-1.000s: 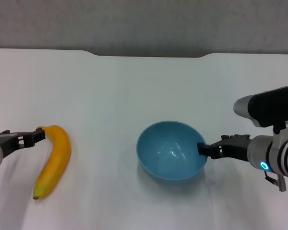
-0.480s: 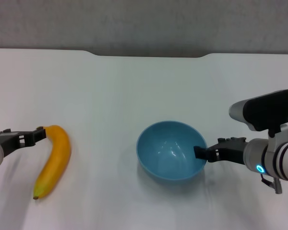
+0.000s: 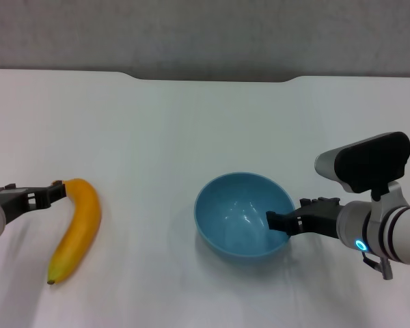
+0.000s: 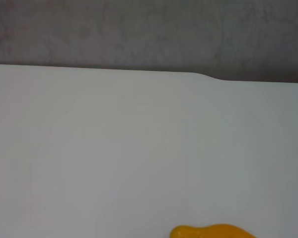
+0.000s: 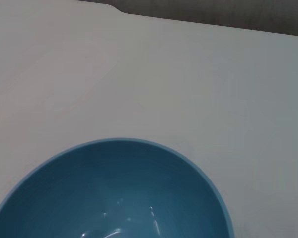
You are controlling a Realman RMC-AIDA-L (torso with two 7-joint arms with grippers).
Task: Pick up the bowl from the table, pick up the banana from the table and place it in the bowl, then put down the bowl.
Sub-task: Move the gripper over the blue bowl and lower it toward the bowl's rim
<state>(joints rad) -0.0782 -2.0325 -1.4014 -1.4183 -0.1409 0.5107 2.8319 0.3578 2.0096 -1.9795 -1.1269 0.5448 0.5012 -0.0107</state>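
Here the first step, picking up the bowl (image 3: pixel 244 215), is in hand: the right gripper (image 3: pixel 279 222) reaches over the bowl's right rim, seemingly straddling it, though whether it has closed cannot be told. The bowl sits mid-table (image 3: pixel 205 123). Next comes a firm pinch and lift. The left gripper (image 3: pixel 55 192) waits at the far end of the banana (image 3: pixel 77 227), far left; its opening is unclear.
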